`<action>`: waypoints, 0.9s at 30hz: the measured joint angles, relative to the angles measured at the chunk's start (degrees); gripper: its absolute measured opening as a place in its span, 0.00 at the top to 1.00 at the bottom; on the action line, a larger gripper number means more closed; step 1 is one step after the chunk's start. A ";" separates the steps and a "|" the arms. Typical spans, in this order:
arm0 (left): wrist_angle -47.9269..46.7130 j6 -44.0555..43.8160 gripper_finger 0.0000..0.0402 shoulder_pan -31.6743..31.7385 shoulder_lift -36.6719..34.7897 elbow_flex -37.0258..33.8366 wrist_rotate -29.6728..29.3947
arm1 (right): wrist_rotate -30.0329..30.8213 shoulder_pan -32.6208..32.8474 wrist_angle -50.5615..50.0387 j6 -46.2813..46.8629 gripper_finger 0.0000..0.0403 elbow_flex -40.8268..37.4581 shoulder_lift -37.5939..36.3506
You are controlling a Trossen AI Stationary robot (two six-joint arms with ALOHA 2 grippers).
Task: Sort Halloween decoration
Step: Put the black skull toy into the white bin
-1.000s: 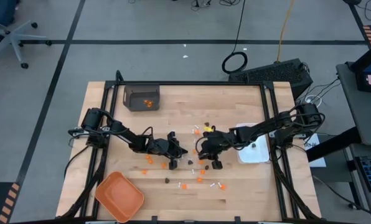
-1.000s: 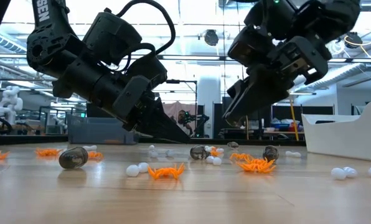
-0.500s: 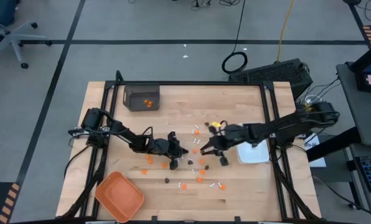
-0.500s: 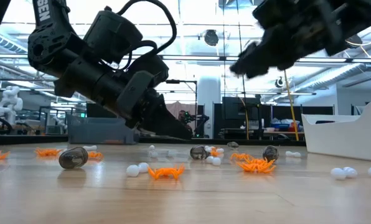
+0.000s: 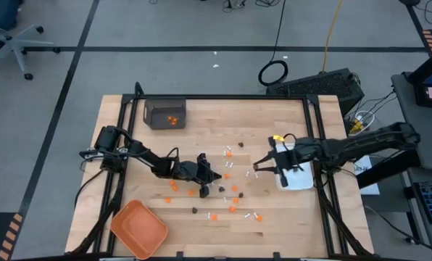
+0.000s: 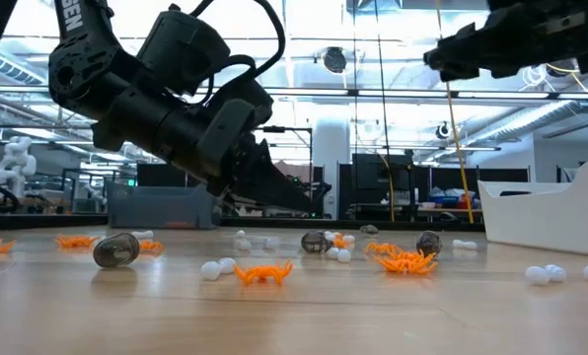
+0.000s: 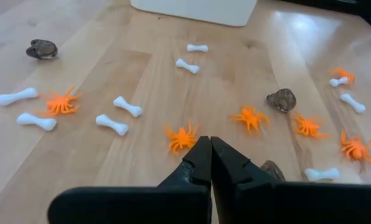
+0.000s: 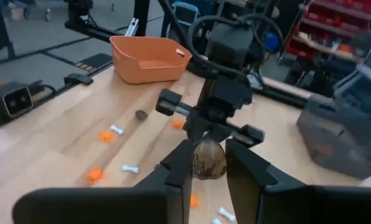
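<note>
The Halloween decoration lies scattered on the middle of the wooden table [image 5: 129, 156]: orange spiders [image 7: 182, 137], white bones [image 7: 112, 124] and dark brown bits [image 7: 281, 99]. My left gripper [image 7: 209, 142] is shut and empty, hovering low over the pieces near an orange spider; it also shows in the high view [image 5: 213, 176]. My right gripper [image 5: 258, 167] is raised above the table's right half, beside the white dish [image 5: 299, 180], and is shut on one dark brown bit [image 8: 208, 160]. My right gripper pinches the dark brown bit by its two sides [image 8: 208, 167] between its two fingers [image 8: 179, 165]. The fingers lie nearly level and point toward the table's left. The bit is lifted clear of the table.
An orange tray [image 5: 138, 228] sits at the near left corner. A grey bin [image 5: 165, 114] holding orange bits stands at the far left. Loose pieces [image 6: 262, 272] lie between the two grippers. Black frame rails [image 5: 319, 138] run along the table's sides.
My right gripper has risen from the pile and drawn back toward the table's right edge, next to the white dish, rolling and levelling out as it went. It carries the dark brown bit clear of the table.
</note>
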 joint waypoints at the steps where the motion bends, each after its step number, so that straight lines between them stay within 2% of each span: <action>1: 0.35 -0.05 1.00 -0.09 0.00 0.01 0.00 | 0.06 0.00 -1.04 -1.49 0.85 0.00 -0.95; 10: 0.46 -0.14 1.00 -0.24 0.00 0.01 -0.40 | 0.06 0.00 -6.16 -13.63 0.85 -0.09 -4.95; 18: 0.43 -0.08 1.00 -0.22 0.00 0.01 -1.79 | 0.06 0.00 -6.99 -18.59 0.85 -0.09 -6.23; 22: 0.41 -0.08 1.00 -0.22 0.00 0.01 -1.79 | 0.23 0.00 -7.00 -18.03 0.85 -0.09 -6.84; 27: 0.39 0.65 1.00 -0.22 0.00 0.01 -1.79 | 0.25 0.00 -7.02 -9.39 0.85 -0.09 -6.95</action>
